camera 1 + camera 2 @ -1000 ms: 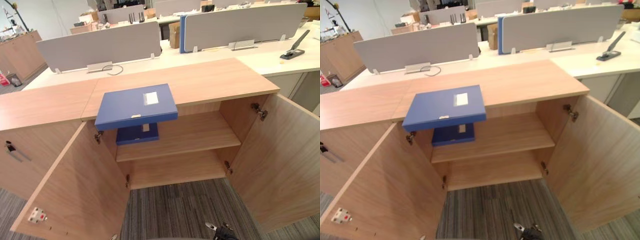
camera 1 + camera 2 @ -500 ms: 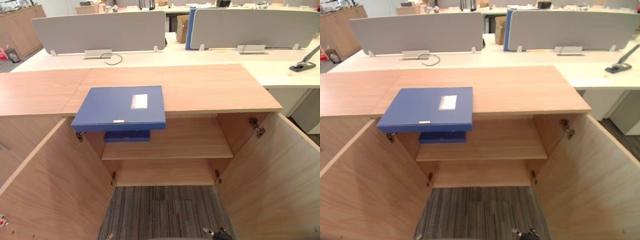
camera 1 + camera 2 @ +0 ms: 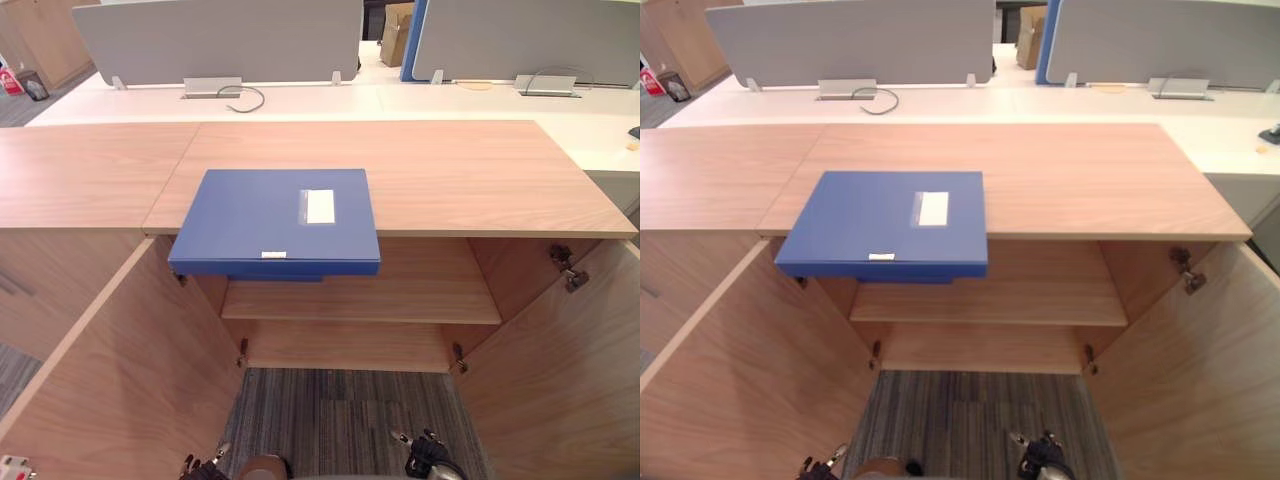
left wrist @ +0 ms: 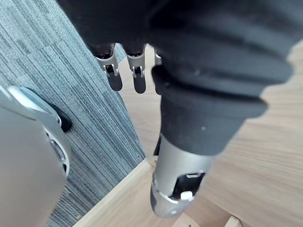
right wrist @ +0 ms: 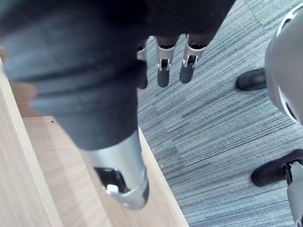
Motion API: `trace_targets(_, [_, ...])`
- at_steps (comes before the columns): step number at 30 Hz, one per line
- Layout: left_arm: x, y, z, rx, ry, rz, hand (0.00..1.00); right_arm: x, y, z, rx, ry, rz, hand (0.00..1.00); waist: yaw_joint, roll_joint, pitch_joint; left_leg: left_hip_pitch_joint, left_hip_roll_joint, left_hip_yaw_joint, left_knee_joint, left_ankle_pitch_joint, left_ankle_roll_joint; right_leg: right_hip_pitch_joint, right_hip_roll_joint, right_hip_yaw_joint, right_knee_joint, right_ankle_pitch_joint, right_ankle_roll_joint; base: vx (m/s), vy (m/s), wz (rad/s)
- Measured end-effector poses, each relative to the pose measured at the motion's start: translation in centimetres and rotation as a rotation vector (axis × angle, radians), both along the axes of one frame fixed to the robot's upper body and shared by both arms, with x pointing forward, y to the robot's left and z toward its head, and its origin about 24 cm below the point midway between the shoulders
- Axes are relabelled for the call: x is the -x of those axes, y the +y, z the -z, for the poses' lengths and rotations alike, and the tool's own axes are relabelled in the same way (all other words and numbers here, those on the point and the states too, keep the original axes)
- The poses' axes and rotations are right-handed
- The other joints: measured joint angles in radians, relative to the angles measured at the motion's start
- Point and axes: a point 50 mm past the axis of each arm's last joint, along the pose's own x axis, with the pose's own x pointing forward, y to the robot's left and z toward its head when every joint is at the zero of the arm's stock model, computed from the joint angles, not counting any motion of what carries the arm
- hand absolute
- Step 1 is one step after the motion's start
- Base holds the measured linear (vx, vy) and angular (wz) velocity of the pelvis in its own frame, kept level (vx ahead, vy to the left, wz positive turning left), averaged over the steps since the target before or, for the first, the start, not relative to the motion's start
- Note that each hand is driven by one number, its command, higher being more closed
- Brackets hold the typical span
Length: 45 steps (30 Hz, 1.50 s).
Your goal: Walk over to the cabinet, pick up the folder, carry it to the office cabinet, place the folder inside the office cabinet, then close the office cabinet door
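A blue folder (image 3: 275, 220) with a white label lies flat on the top of the wooden cabinet (image 3: 450, 170), its near edge overhanging the open front. Beneath that edge a sliver of a second, darker blue folder (image 3: 276, 277) shows on the upper shelf (image 3: 400, 295). Both hands hang low above the carpet, well below the folder and apart from it: my left hand (image 3: 205, 468) and my right hand (image 3: 428, 462). In the left wrist view the left hand's fingers (image 4: 138, 75) point straight down, holding nothing. The right hand's fingers (image 5: 163, 71) are equally straight and empty.
Both cabinet doors stand wide open, the left door (image 3: 110, 380) and the right door (image 3: 560, 380) flanking a strip of grey carpet (image 3: 340, 420). A second wooden cabinet top (image 3: 80, 180) adjoins on the left. Behind are white desks with grey divider screens (image 3: 220, 40).
The whole picture has shifted: the camera has come closer and now faces the cabinet squarely. The folder lies where it was on the top. Both hands now show at the lower edge.
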Motion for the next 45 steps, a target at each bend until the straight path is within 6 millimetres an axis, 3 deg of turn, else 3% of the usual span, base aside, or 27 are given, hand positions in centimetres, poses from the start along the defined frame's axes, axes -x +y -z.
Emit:
trace_targets(2, [-0.5, -0.1, -0.1, 0.031, -0.044, -0.011, 0.00, 0.0, -0.1, 0.0, 0.002, -0.001, -0.003, 0.00, -0.003, -0.001, -0.002, 0.022, -0.006, 0.002, -0.069, 0.041, -0.005, -0.011, 0.002, 0.004, -0.001, 0.005, 0.001, -0.04, -0.046, -0.05])
trace_targets(6, [-5.0, -0.9, -2.4, 0.125, -0.351, 0.022, 0.00, 0.5, -0.6, 0.1, 0.011, 0.018, -0.021, 0.00, -0.014, -0.001, -0.007, 0.067, 0.003, -0.005, -0.237, 0.144, -0.019, -0.037, 0.037, 0.012, -0.023, 0.033, -0.013, -0.08, -0.082, -0.04])
trace_targets(10, [-7.6, -0.7, -5.1, 0.203, -0.614, -0.056, 0.00, 1.7, -1.1, 0.4, 0.016, 0.056, -0.055, 0.00, -0.023, -0.001, -0.025, 0.077, 0.009, -0.003, -0.277, 0.163, -0.021, -0.057, 0.056, 0.040, -0.031, 0.046, -0.021, -0.05, -0.025, -0.21])
trace_targets(13, [-9.3, -0.3, -8.1, 0.206, -0.807, -0.107, 0.00, 2.0, -1.3, 0.4, 0.031, 0.076, -0.116, 0.00, -0.026, -0.001, -0.028, 0.078, 0.002, 0.001, -0.286, 0.166, -0.017, -0.066, 0.052, 0.061, -0.041, 0.059, -0.018, -0.04, 0.051, -0.18])
trace_targets(16, [-9.6, -0.1, -9.4, 0.179, -0.857, -0.104, 0.00, 1.7, -1.0, 0.4, 0.034, 0.073, -0.152, 0.00, -0.022, -0.001, -0.028, 0.077, -0.004, 0.003, -0.292, 0.169, -0.013, -0.064, 0.048, 0.062, -0.058, 0.069, -0.017, -0.03, 0.055, -0.02])
trace_targets(23, [-7.6, 0.1, -9.5, 0.049, -0.711, -0.106, 0.00, 1.2, -0.5, 0.3, 0.040, 0.068, -0.208, 0.00, -0.006, -0.003, -0.031, 0.083, -0.013, -0.005, -0.308, 0.175, -0.004, -0.055, 0.043, 0.053, -0.067, 0.073, -0.016, -0.02, 0.017, 0.04])
trace_targets(26, [-7.5, 0.2, -10.4, -0.055, -0.675, -0.058, 0.00, 1.1, -0.4, 0.3, 0.052, 0.067, -0.214, 0.00, -0.002, -0.004, -0.030, 0.094, -0.015, -0.017, -0.308, 0.176, -0.004, -0.033, 0.041, 0.033, -0.071, 0.073, -0.016, -0.02, -0.008, 0.13])
trace_targets(29, [-7.9, 0.6, -12.7, -0.205, -0.690, -0.006, 0.00, 1.1, -0.1, 0.2, 0.068, 0.061, -0.244, 0.00, 0.002, -0.003, -0.033, 0.096, -0.014, -0.027, -0.308, 0.178, -0.003, -0.024, 0.040, 0.025, -0.072, 0.072, -0.016, -0.05, -0.007, 0.10])
trace_targets(34, [-8.9, 1.9, -19.2, -0.654, -0.762, 0.090, 0.00, 1.6, 0.0, 0.3, 0.073, 0.072, -0.233, 0.00, 0.016, -0.011, -0.040, 0.092, -0.013, -0.049, -0.302, 0.180, -0.003, -0.014, 0.034, 0.002, -0.067, 0.071, -0.014, -0.04, -0.005, 0.13])
trace_targets(39, [-8.1, 2.9, -25.5, -1.086, -0.797, -0.007, 0.00, 1.7, 0.7, 0.4, 0.075, 0.082, -0.242, 0.00, 0.023, -0.036, -0.060, 0.092, -0.013, -0.051, -0.304, 0.180, -0.002, -0.013, 0.033, -0.001, -0.066, 0.069, -0.010, -0.01, 0.000, 0.01])
trace_targets(43, [-9.2, 0.9, -30.5, -1.350, -0.932, -0.084, 0.00, 1.2, 1.5, 0.4, 0.062, 0.074, -0.251, 0.00, 0.029, -0.041, -0.072, 0.093, -0.014, -0.054, -0.305, 0.180, -0.002, -0.012, 0.033, -0.004, -0.064, 0.067, -0.008, 0.00, 0.000, 0.00])
trace_targets(45, [-10.0, -1.9, -33.1, -1.537, -1.059, -0.033, 0.00, 0.9, 2.4, 0.4, 0.062, 0.070, -0.309, 0.00, 0.025, -0.036, -0.093, 0.091, -0.016, -0.053, -0.308, 0.181, -0.003, -0.015, 0.035, -0.001, -0.066, 0.066, -0.007, 0.00, 0.000, 0.00])
